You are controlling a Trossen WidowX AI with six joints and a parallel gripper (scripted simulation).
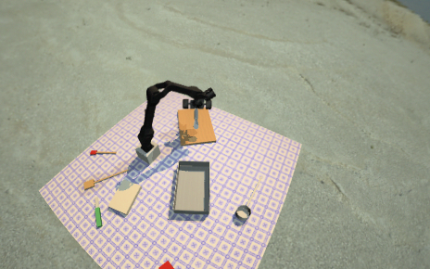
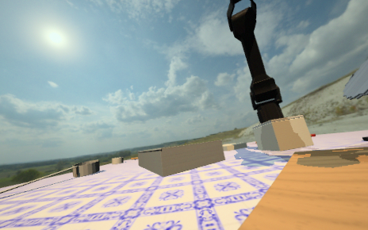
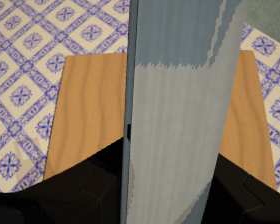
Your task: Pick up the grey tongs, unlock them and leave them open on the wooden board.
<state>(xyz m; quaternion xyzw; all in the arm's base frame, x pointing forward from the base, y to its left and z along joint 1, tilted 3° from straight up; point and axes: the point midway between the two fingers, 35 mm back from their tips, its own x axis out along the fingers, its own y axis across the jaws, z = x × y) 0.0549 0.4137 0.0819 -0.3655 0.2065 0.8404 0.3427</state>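
My gripper (image 1: 196, 105) is shut on the grey tongs (image 1: 196, 119) (image 3: 173, 116) and holds them above the far end of the wooden board (image 1: 204, 134) (image 2: 329, 198) (image 3: 84, 116). The tongs hang with their tips pointing down toward the board, clear of its surface. In the wrist view they fill the middle as one closed grey strip, the arms together. A grey tip of the tongs (image 2: 366, 81) shows at the right edge of the exterior view. The roasting tin (image 1: 191, 186) (image 2: 182, 156) stands empty in front of the board.
The arm's base (image 1: 147, 153) (image 2: 283, 132) stands left of the board. On the patterned cloth (image 1: 255, 153) lie a red-tipped tool (image 1: 101, 152), a wooden spatula (image 1: 104, 178), a tan block (image 1: 125, 197), a green tool (image 1: 98, 215) and a small pan (image 1: 244, 211).
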